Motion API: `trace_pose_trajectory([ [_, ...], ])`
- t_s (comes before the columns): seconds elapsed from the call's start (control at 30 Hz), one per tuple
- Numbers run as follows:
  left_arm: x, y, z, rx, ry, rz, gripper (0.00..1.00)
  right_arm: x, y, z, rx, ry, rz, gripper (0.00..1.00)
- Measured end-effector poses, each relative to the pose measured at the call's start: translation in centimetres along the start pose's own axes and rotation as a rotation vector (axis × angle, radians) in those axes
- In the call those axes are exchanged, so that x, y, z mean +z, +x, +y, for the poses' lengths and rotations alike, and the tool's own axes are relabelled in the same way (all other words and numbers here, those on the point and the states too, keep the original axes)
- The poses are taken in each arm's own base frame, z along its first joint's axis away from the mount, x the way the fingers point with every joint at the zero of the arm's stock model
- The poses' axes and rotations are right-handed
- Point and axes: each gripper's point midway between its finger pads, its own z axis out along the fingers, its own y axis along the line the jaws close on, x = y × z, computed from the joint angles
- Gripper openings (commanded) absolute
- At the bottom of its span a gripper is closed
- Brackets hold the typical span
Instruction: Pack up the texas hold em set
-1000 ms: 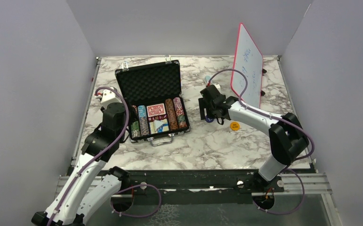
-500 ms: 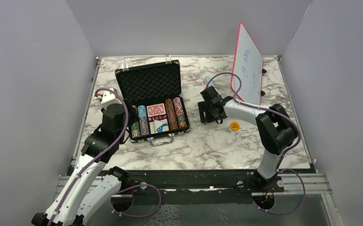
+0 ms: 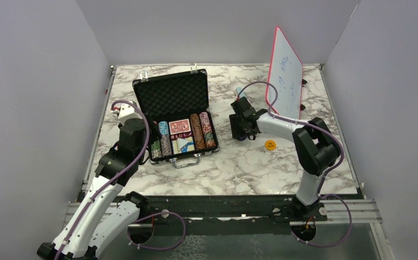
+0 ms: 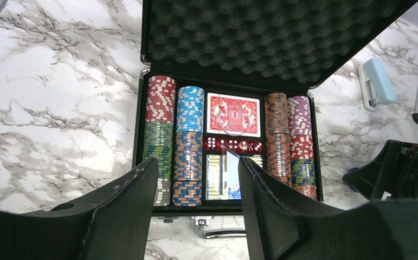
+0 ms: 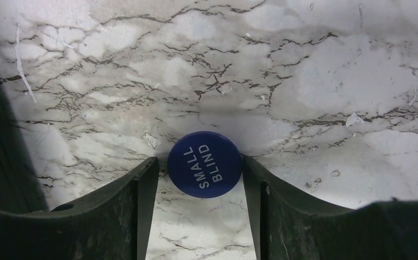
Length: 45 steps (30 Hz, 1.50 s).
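The black briefcase [image 3: 174, 95] lies open, its foam lid [image 4: 271, 38] leaning back. Its tray holds rows of striped chips [image 4: 189, 141], a red deck [image 4: 233, 114], red dice [image 4: 233, 144] and a blue deck [image 4: 225, 176]. My left gripper [image 4: 198, 179] is open and empty above the case's left edge. My right gripper [image 5: 198, 162] is open, low over the marble right of the case. A blue "SMALL BLIND" button [image 5: 205, 163] lies flat between its fingertips. A yellow button [image 3: 270, 144] lies on the table just right of it.
A red-framed whiteboard [image 3: 285, 76] stands at the back right, close behind the right arm. A pale blue block [image 4: 377, 81] lies on the marble right of the case lid. Grey walls enclose the table on three sides.
The right arm has folded its elbow in, and its gripper has moved down toward the table, staying over the blue button. The left arm has barely moved.
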Motion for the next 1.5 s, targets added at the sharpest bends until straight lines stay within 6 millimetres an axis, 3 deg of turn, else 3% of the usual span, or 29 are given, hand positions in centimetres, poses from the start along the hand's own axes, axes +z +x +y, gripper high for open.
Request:
trace_pose_trajectory([
  [0.27, 0.0, -0.2, -0.5, -0.013, 0.019, -0.006, 0.59, 0.3, -0.7, -0.1, 0.016, 0.005, -0.001, 0.5],
  [0.53, 0.0, -0.2, -0.7, -0.014, 0.028, -0.004, 0.59, -0.1, -0.4, -0.4, 0.01, 0.022, 0.029, 0.52],
  [0.7, 0.2, 0.0, -0.7, -0.01, 0.024, 0.004, 0.59, -1.4, -0.1, -0.5, 0.006, 0.022, 0.055, 0.55],
  [0.83, 0.3, 0.0, -0.7, -0.01, 0.024, 0.004, 0.59, -3.2, -1.5, 0.9, 0.017, -0.025, 0.028, 0.55],
  [1.0, 0.2, -0.2, -0.7, -0.013, 0.027, -0.001, 0.59, -5.3, -3.9, 4.6, 0.011, -0.107, -0.033, 0.55],
  [1.17, 0.1, -0.3, -0.8, -0.017, 0.032, -0.009, 0.59, -7.4, -6.0, 11.9, -0.059, -0.218, -0.095, 0.55],
  [1.37, -0.4, -0.7, -0.8, -0.037, 0.046, -0.024, 0.59, -6.4, -7.9, 19.0, -0.112, -0.294, -0.128, 0.55],
  [1.5, -0.9, -1.1, -0.9, -0.059, 0.058, -0.041, 0.59, -4.7, -8.5, 22.1, -0.132, -0.318, -0.138, 0.55],
])
